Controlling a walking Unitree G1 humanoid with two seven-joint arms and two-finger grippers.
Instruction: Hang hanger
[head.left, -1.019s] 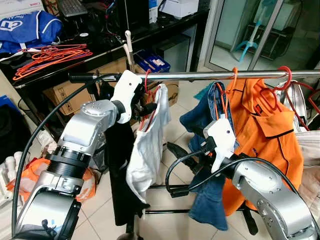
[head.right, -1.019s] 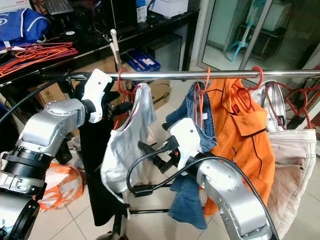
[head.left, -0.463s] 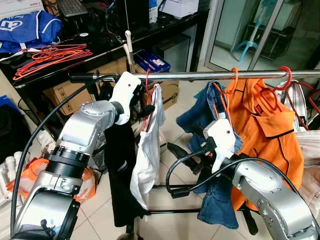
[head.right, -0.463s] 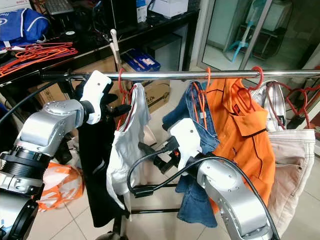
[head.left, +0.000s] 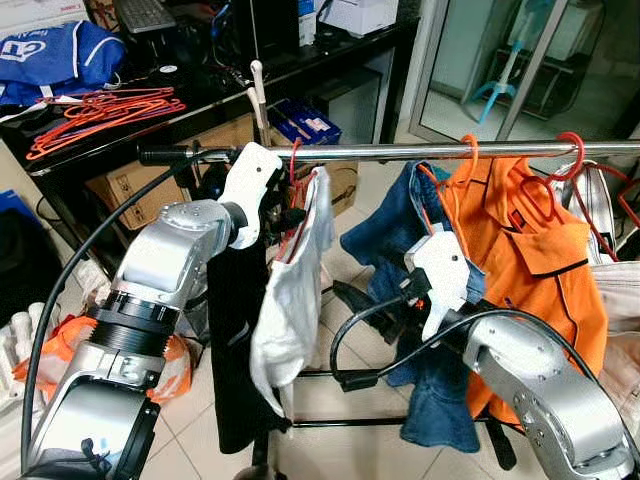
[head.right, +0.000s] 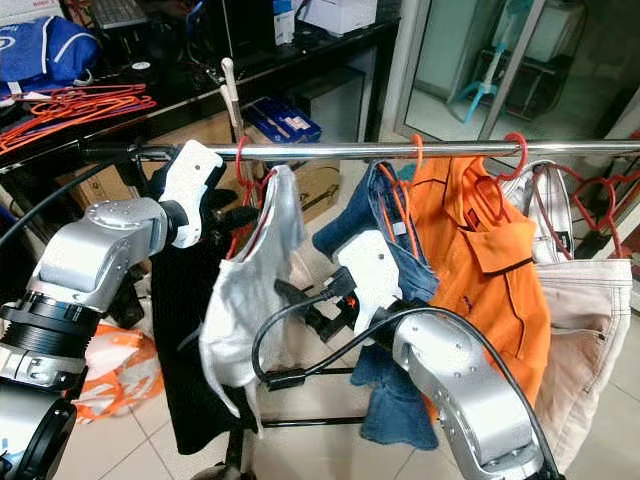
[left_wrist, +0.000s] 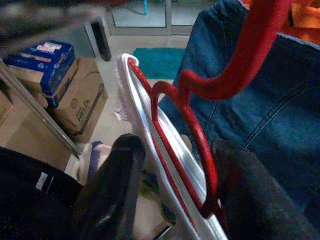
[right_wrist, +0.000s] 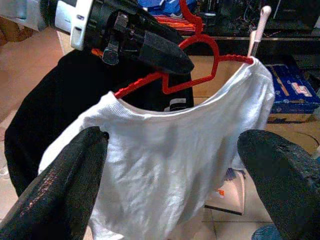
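Since a second ago the white top (head.left: 290, 300) has swung on its hanger (left_wrist: 192, 145) and the jeans (head.left: 420, 330) have shifted left. The hanger's hook sits at the rail (head.left: 430, 151), left of the jeans, its long axis running near to far. The left gripper (head.left: 292, 215) is open around the hanger's neck just below the rail; the right gripper (right_wrist: 170, 150) hangs open nearer, facing the top. A black garment (head.left: 235, 340) crowds the left, an orange jacket (head.left: 530, 250) the right.
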